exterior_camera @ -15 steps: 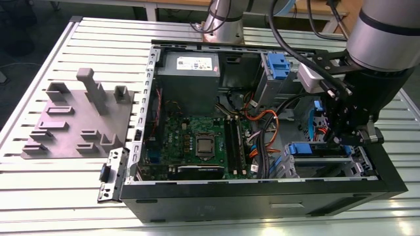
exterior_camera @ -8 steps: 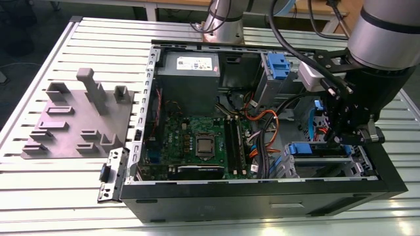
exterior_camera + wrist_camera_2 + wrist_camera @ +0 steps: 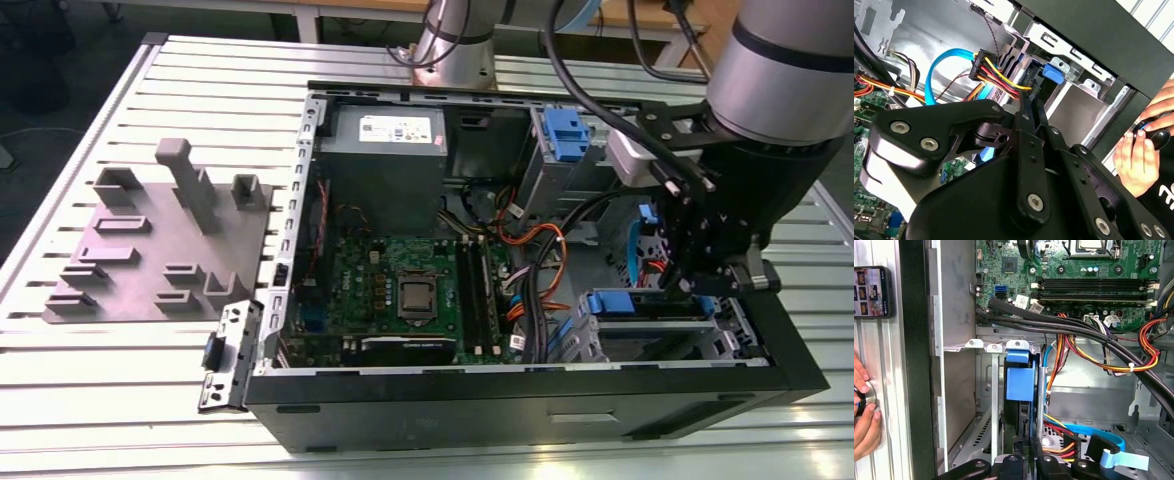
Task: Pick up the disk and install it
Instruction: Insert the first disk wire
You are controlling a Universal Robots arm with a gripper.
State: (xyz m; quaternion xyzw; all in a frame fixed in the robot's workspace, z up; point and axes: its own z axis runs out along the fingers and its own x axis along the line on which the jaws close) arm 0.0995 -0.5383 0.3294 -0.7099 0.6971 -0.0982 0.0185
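Disk: I see the disk point(image 3: 1019, 382) standing on edge in the drive cage point(image 3: 985, 346) of the open computer case point(image 3: 534, 400), its blue rail facing my first wrist camera. In the exterior view its blue end point(image 3: 627, 302) sits at the cage's top, near the case corner on that view's right.
Gripper: the gripper point(image 3: 701, 285) is at the disk, its fingers point(image 3: 1026, 460) pointing down at the disk's edge. I cannot tell whether they are parted or pressed on it.
First wrist view: I get the motherboard point(image 3: 1079, 285), the cable bundle point(image 3: 1094, 340), a phone point(image 3: 871, 291) on the table beside the case, and a person's hand point(image 3: 864, 410) on a round knob.
Second wrist view: I get the black linkage of the gripper point(image 3: 1026, 115), the power connector with yellow and red wires point(image 3: 996, 72), a blue data cable point(image 3: 939, 70), and a person's hands point(image 3: 1144, 150) outside the case.
Exterior view: I get the grey moulded plate point(image 3: 154, 245) with pegs, well apart on the slatted table point(image 3: 80, 400).
Arm: it comes in from the exterior view's upper right, wrist turned straight down into the case.
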